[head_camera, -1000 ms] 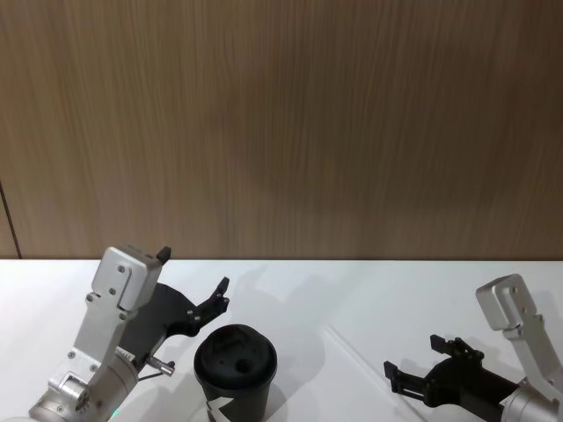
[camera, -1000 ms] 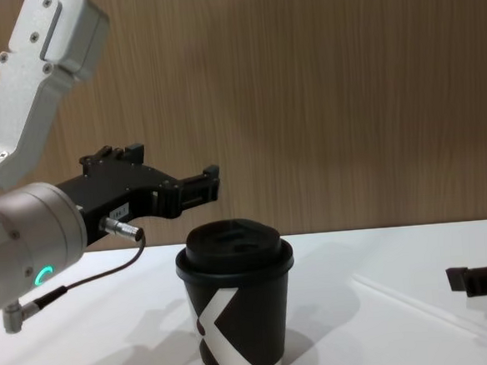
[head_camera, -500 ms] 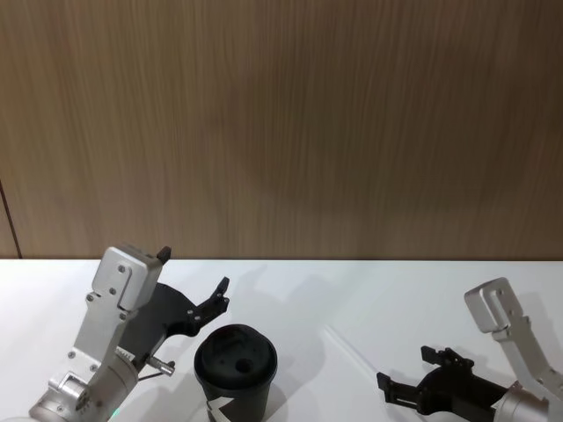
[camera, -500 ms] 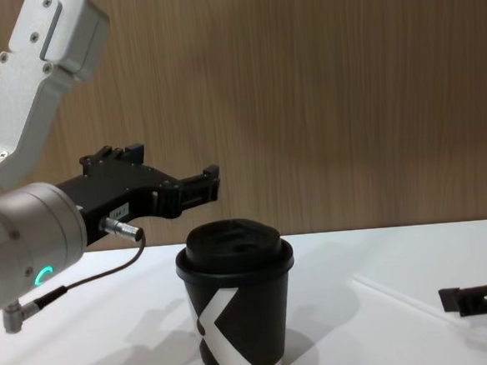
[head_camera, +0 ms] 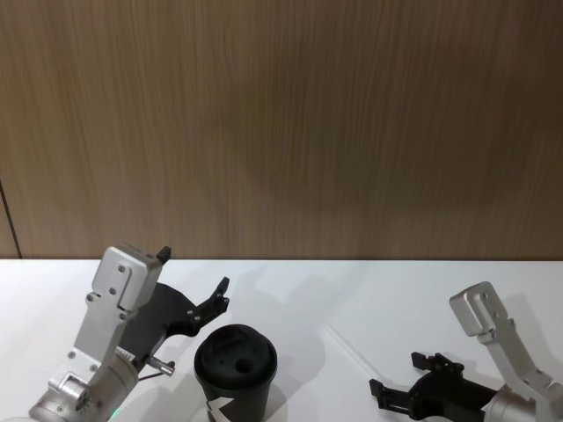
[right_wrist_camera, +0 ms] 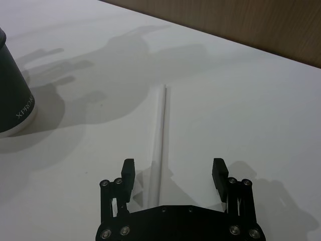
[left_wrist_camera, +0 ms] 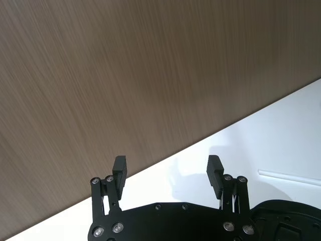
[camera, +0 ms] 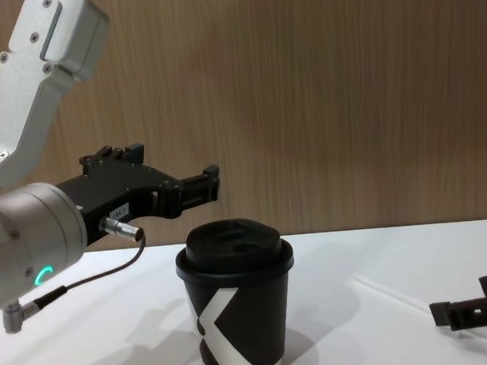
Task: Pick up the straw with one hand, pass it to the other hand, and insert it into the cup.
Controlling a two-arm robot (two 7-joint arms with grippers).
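"What is closest to you?"

"I see the cup point(camera: 236, 317) first. It stands upright on the white table point(right_wrist_camera: 261, 95) with its lid point(camera: 235, 243) on."

"And the right gripper?"

"My right gripper point(right_wrist_camera: 173, 168) is low over the table, off to the right of the cup. Its fingers are spread wide and it holds nothing. The straw point(right_wrist_camera: 160, 125) lies flat on the table and runs into the gap between the two fingers. Neither finger touches it."

"Where is the left gripper?"

"My left gripper point(left_wrist_camera: 167, 165) hangs in the air, up behind the cup on the left. It is wide open too, with nothing in it. Behind it all is a brown wood wall point(head_camera: 281, 132)."
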